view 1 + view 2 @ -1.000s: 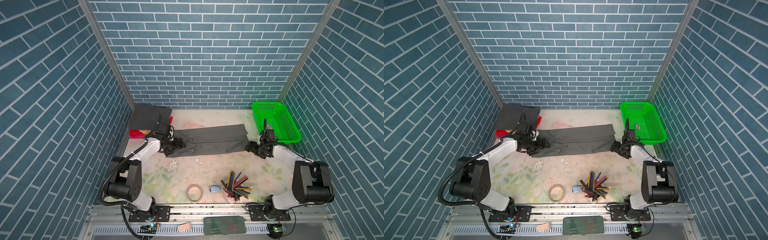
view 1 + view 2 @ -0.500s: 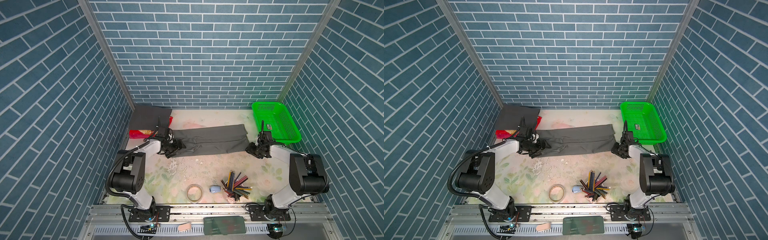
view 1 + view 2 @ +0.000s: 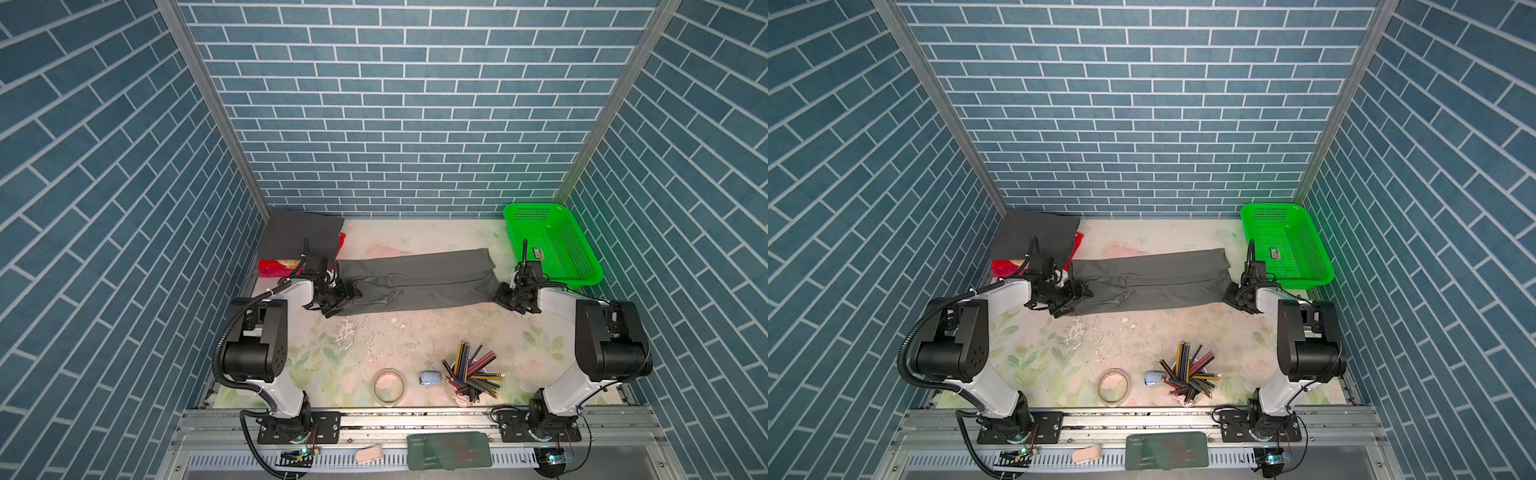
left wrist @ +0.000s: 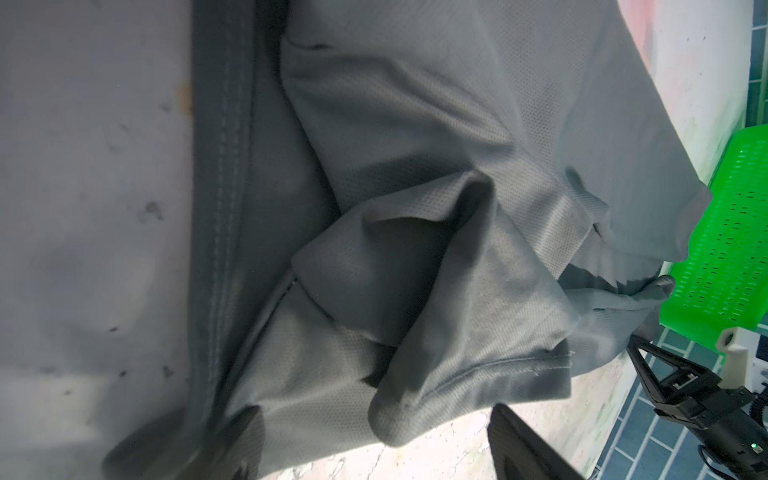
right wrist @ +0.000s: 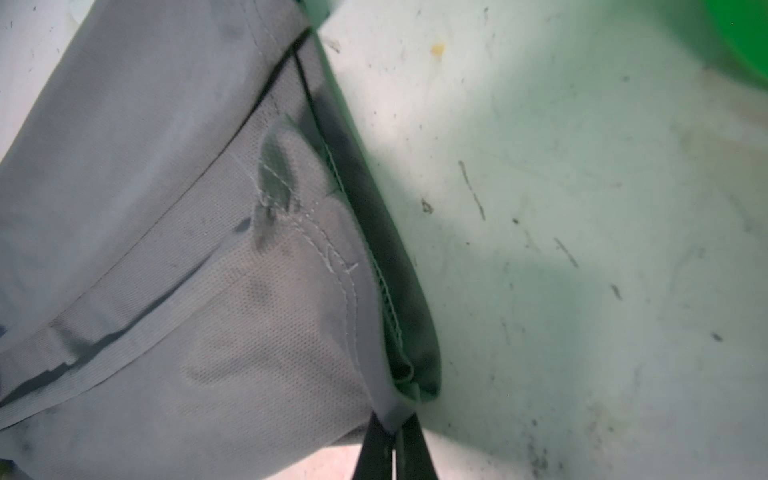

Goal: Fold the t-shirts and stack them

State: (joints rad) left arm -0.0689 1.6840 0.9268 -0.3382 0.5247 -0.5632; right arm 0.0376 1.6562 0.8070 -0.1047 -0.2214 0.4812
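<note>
Starting at the front edge of the table (image 3: 316, 361), a tape ring (image 3: 389, 386), a small blue object (image 3: 429, 378) and a cup of coloured pencils (image 3: 473, 372) sit well apart from the cloth. Past them, the mid-grey t-shirt (image 3: 424, 282) lies folded into a long band across the middle of the table, seen in both top views. The left gripper (image 3: 343, 297) sits low at the band's left end with its jaws spread wide. In the left wrist view its fingers (image 4: 528, 449) stand either side of a bunched sleeve and clamp nothing. The right gripper (image 5: 392, 434) is at the band's near right corner, jaws clenched on the hem corner, which shows pinched between them in the right wrist view. Farther back, the green basket (image 3: 573, 257) stands in the right rear corner, just behind that gripper. The charcoal t-shirt (image 3: 297, 237) lies folded flat in the left rear corner, partly over a red item (image 3: 274, 268).
</note>
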